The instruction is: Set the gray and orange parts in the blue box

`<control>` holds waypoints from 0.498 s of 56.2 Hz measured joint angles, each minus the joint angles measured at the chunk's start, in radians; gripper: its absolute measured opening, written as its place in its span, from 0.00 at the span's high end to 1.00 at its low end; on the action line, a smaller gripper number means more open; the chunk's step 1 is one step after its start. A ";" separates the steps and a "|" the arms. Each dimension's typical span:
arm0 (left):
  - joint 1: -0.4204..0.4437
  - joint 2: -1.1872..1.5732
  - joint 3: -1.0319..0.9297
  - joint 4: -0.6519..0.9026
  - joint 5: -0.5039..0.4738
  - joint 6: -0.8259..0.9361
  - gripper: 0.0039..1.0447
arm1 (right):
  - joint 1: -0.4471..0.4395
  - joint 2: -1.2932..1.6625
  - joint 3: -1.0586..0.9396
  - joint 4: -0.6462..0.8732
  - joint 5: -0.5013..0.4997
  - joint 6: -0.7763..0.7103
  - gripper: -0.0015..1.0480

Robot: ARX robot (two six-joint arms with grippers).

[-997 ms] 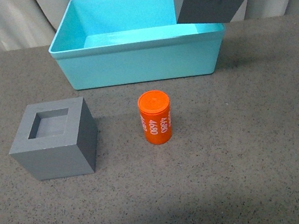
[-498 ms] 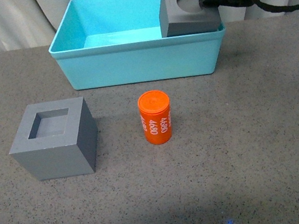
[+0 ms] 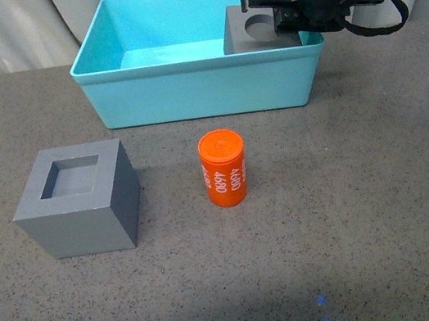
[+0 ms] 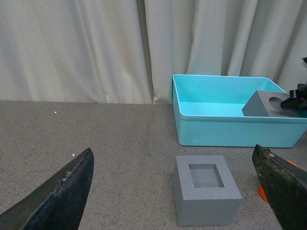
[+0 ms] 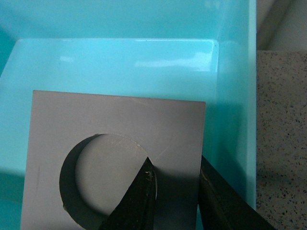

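Gray cubes (image 3: 80, 199) two, orange cylinder (image 3: 223, 169) one; right end effector (image 3: 279, 18) tight on one cube (image 3: 240, 33), left (image 4: 172, 152) released

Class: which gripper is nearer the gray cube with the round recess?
Right. The right gripper clamps one wall of the round-recess cube inside the blue box; the left gripper hangs far away.

Glossy plastic blue box (image 3: 186, 91); matte gray cubes (image 3: 80, 201); speckled rough tabletop (image 3: 372, 207).

- Desk (image 3: 372, 207): dark, speckled surface.
- Blue box (image 3: 194, 91): stands upright at the far side.
- Gray cube with square recess (image 3: 81, 202): near left, recess upward.
- Orange cylinder (image 3: 223, 169): upright, right of the cube, apart from it.
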 joint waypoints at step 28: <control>0.000 0.000 0.000 0.000 0.000 0.000 0.06 | 0.004 -0.142 -0.155 0.148 -0.004 0.023 0.25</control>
